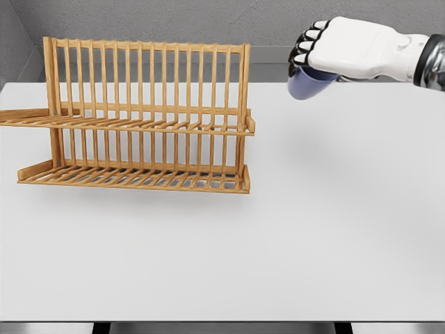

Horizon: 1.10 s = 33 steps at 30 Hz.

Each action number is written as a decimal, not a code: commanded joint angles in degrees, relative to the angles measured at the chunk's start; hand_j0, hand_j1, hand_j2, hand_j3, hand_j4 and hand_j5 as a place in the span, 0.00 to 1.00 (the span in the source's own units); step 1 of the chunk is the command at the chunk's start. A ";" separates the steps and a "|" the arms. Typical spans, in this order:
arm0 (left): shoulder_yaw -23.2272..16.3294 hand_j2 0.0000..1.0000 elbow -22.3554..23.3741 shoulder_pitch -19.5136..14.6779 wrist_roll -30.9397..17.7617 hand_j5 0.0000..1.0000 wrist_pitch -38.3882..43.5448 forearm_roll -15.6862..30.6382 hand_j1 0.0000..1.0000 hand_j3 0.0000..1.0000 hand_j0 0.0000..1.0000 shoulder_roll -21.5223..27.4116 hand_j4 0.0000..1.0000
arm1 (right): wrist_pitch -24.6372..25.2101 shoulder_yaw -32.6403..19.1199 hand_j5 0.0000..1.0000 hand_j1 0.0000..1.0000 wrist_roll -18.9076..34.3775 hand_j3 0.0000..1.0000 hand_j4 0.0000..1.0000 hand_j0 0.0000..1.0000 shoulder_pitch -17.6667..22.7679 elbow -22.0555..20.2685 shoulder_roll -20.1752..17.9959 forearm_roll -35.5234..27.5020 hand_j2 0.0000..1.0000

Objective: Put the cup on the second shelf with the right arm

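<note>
My right hand (pixel 348 47) is above the far right part of the surface (pixel 313 229), to the right of the wooden rack (pixel 142 118) and level with its top rail. The fingers (pixel 306 43) are curled and closed around the cup (pixel 309 82). The cup is pale blue; only its lower body shows beneath my hand, tilted, and it is clear of the surface. Cup and rack are apart, with a gap between the cup and the rack's right end post.

The rack stands upright on the left half of the surface. It has two slatted shelves: an upper shelf (pixel 132 124) midway up and a lower shelf (pixel 132 177) at the base. I see nothing resting on either shelf. A grey wall (pixel 174 21) stands behind the rack.
</note>
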 commanded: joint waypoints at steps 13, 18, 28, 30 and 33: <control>0.00 1.00 0.00 -0.09 -0.01 1.00 0.00 -0.01 1.00 1.00 1.00 0.00 1.00 | -0.20 0.12 0.64 0.64 0.05 0.64 0.64 0.64 -0.35 -2.06 5.40 -0.09 0.64; 0.00 1.00 0.00 0.00 -0.01 1.00 0.00 -0.01 1.00 1.00 1.00 0.00 1.00 | 0.15 0.30 0.64 0.64 0.06 0.64 0.64 0.64 -0.44 -2.06 7.34 -0.09 0.64; 0.00 1.00 0.00 0.00 -0.01 1.00 0.00 0.07 1.00 1.00 1.00 0.00 1.00 | 0.42 1.27 0.64 0.64 1.46 0.64 0.64 0.64 -0.44 -1.98 11.82 -0.09 0.64; 0.00 1.00 0.00 0.00 -0.01 1.00 0.00 0.07 1.00 1.00 1.00 0.00 1.00 | 0.42 1.27 0.64 0.64 1.55 0.64 0.64 0.64 -0.44 -1.98 12.61 0.00 0.64; 0.00 1.00 0.00 0.00 -0.01 1.00 0.00 -0.01 1.00 1.00 1.00 0.00 1.00 | 0.42 1.44 0.64 0.64 1.55 0.64 0.64 0.64 -0.53 -1.98 13.32 -0.09 0.64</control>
